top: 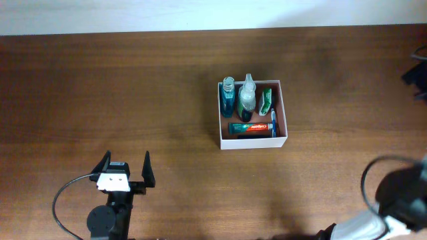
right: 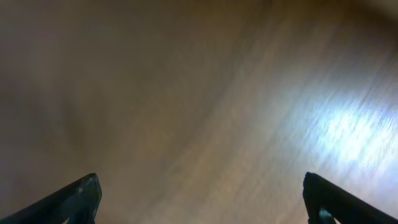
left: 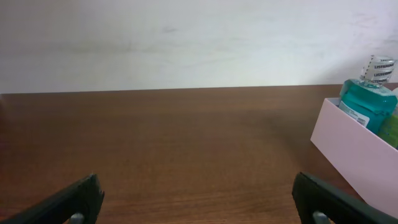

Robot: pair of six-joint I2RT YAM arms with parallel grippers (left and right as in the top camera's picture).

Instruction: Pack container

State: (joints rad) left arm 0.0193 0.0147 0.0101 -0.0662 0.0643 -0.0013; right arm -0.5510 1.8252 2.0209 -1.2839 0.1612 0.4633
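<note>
Container: a white container (top: 253,141) (left: 354,152) with a reddish-brown inside is sitting right of the table's middle, open side up.
Back row: a teal mouthwash (top: 228,100) (left: 367,106) is standing in the back left corner. A clear spray bottle (top: 247,99) is standing just beside it, and a green packet (top: 266,101) is leaning at the back right.
Front row: a red toothpaste (top: 252,127) is lying flat along the front wall. A slim blue toothbrush (top: 272,120) is lying by the right wall, near the tube's end.
Left gripper: the left gripper (top: 126,163) (left: 196,186) is hovering over bare wood near the front left, well apart from the container. Its jaws are standing wide apart and holding nothing. From its camera, the container is showing at the right edge.
Right gripper: the right gripper (right: 200,183) is spreading its jaws wide, with only blurred wood between them. Its arm (top: 400,190) is showing at the front right corner.
Cable: a black cable (top: 63,200) is looping beside the left arm.
Table: dark brown wood (top: 100,87) is running the full width, with a bright glare (right: 348,130) shining on it under the right wrist.
Wall: a plain white wall (left: 186,37) is rising behind the table's far edge.
</note>
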